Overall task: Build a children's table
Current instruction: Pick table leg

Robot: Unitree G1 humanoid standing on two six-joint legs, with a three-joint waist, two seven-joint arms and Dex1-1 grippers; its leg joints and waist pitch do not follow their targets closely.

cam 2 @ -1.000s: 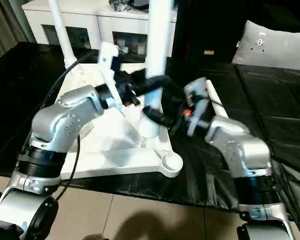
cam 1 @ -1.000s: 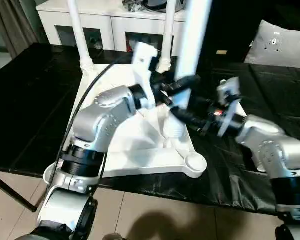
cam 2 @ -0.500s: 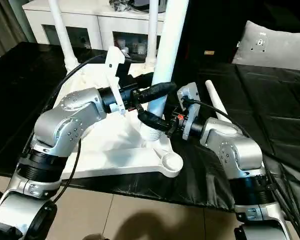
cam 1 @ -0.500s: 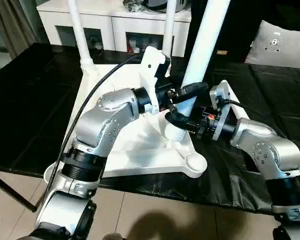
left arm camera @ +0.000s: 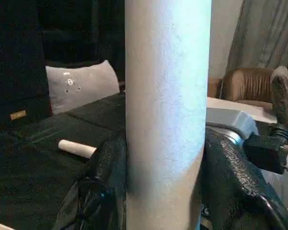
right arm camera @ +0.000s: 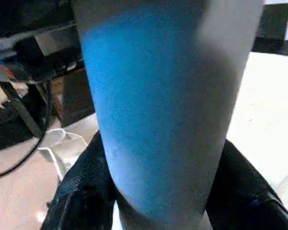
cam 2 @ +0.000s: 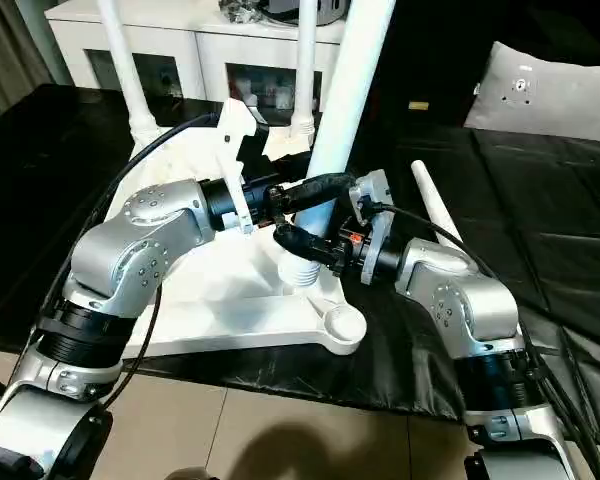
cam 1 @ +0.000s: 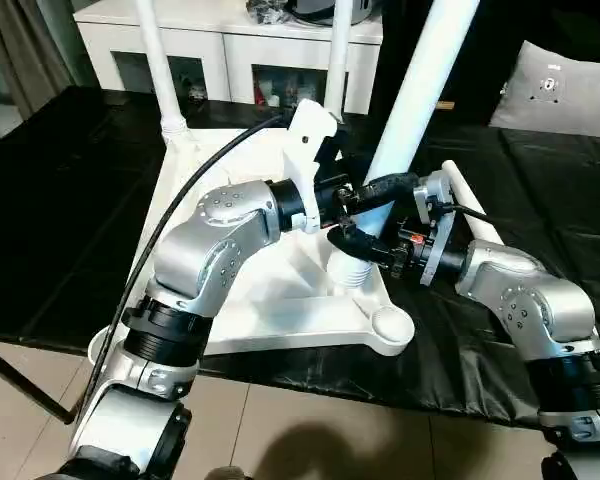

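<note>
Right gripper [cam 1: 352, 243] now around leg [cam 1: 412, 95]

Tabletop [cam 1: 280, 300], loose leg [cam 1: 470, 205] on black-covered, perhaps table [cam 1: 70, 200]

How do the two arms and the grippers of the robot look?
Both arms have rounded silver shells with black joint rings. The left gripper and right gripper have black textured fingers on white and grey wrist mounts, respectively. A black cable runs along the left arm; thin wires and a red spot sit at the right wrist.
</note>
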